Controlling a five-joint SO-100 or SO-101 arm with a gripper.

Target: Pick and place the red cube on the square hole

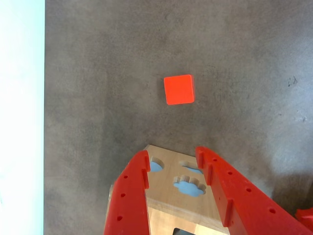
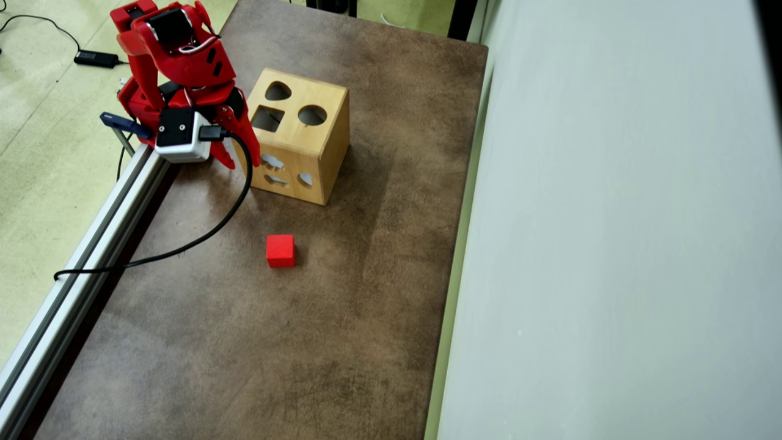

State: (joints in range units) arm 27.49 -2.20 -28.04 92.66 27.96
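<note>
**Red cube sitting alone on the table, gripper spread above the sorting box**

The red cube (image 2: pixel 280 250) is lying flat on the brown table (image 2: pixel 342 342), out in the open and well apart from everything else. In the overhead view it is sitting below the wooden box (image 2: pixel 299 137), clear of the box's near face. In the wrist view the red cube (image 1: pixel 178 89) is showing as a bright square on the grey-brown surface, beyond the fingertips and slightly right of the gap between them.

The gripper (image 2: pixel 243 163) is hanging beside the left edge of the wooden box in the overhead view, touching nothing that can be made out. Its two red fingers (image 1: pixel 134 196) are standing spread apart in the wrist view, with the gripper (image 1: pixel 172 157) holding nothing between them; part of the wooden box (image 1: pixel 171 191) is filling the gap.

The box's top face is carrying three cutouts in the overhead view: the square hole (image 2: pixel 267 118), a rounded hole to its right and a drop-like one above. Its front face is showing more shaped openings, seen as pale blue patches in the wrist view.

A black cable (image 2: pixel 211 235) is trailing from the white camera housing (image 2: pixel 178 135) on the wrist, looping across the table toward the metal rail (image 2: pixel 85 269) along the table's left side.
</note>
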